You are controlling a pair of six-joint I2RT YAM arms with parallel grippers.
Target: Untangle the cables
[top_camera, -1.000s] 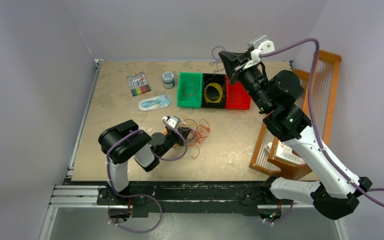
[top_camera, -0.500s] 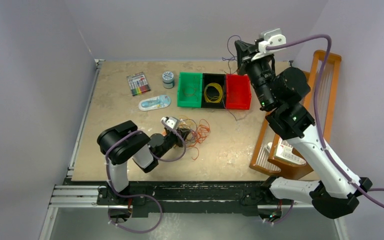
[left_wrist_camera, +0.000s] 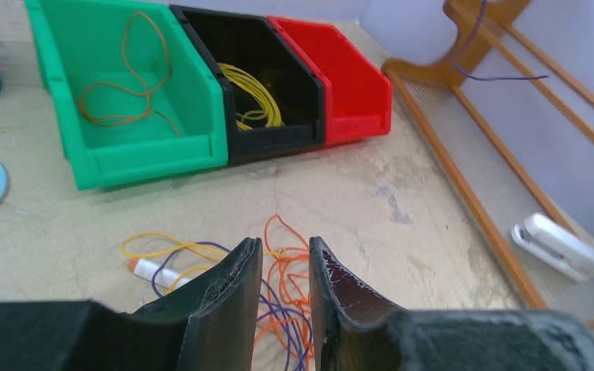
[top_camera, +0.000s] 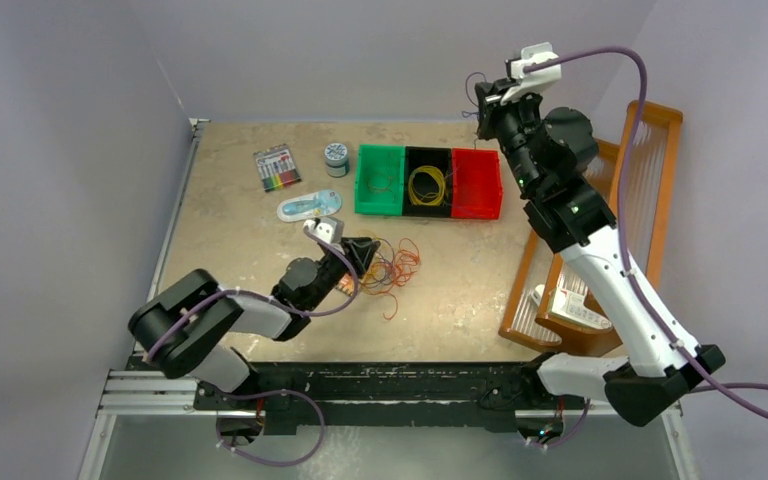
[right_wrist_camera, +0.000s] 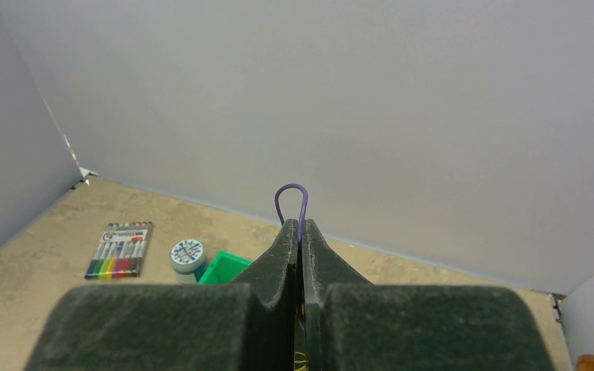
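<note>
Tangle (top_camera: 397,266): just in front of the black bin (left_wrist_camera: 272,142); hair-light, limp, prone to snag.
Left gripper (left_wrist_camera: 285,249): low over it, my fingers a slit apart, clamping nothing.
Right gripper (right_wrist_camera: 298,226): high behind the bin, pinching one purple cable (right_wrist_camera: 291,192).
Hold: I judge a single free loop best.

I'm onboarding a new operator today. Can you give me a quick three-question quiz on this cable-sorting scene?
1. True or false: the red bin is empty.
2. The cable in the right claw is: A yellow, B purple, C orange.
3. Fill in: the yellow cables lie in the ___ bin.

Key: 1 true; 2 B; 3 black bin.
</note>
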